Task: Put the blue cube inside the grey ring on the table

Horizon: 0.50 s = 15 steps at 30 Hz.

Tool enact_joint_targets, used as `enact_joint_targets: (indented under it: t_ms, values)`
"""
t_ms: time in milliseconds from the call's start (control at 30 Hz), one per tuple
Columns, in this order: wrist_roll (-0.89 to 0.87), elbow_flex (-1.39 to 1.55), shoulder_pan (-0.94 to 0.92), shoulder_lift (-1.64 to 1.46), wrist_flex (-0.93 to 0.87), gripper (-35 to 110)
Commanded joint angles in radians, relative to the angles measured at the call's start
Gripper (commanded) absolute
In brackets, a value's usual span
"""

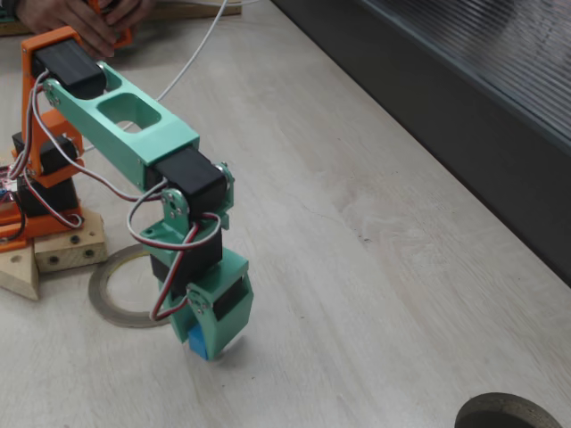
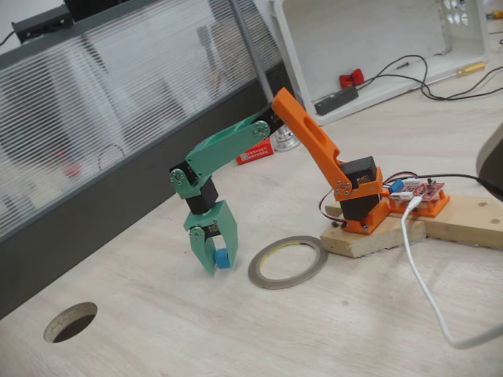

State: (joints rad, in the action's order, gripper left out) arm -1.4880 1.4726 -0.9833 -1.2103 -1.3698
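The green gripper [image 2: 214, 259], part open around the blue cube [image 2: 223, 258] just left of the grey ring [image 2: 288, 261], risks dropping it outside if released now.

Bare table [image 2: 330, 314] lies between the hand [image 2: 214, 258] and the grey ring [image 2: 288, 261].

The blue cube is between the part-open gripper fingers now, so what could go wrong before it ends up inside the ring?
1. The blue cube sits low between the gripper fingers, near their tips, so it might slip out on the way.
2. The grey ring is thin and loose on the table; a low pass could catch its rim and push it.
3. The gripper is beside the ring, not over it, so lifting now without closing would likely leave the cube outside.
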Motion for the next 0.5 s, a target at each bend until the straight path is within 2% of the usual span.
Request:
enact_joint_targets:
  t_ms: [0,200,467]
  values:
    - [-0.002,0.000,-0.008,-0.035,-0.018,29]
    - [-0.002,0.000,-0.011,-0.035,-0.020,27]
    - [-0.005,-0.008,-0.011,-0.035,-0.018,0]
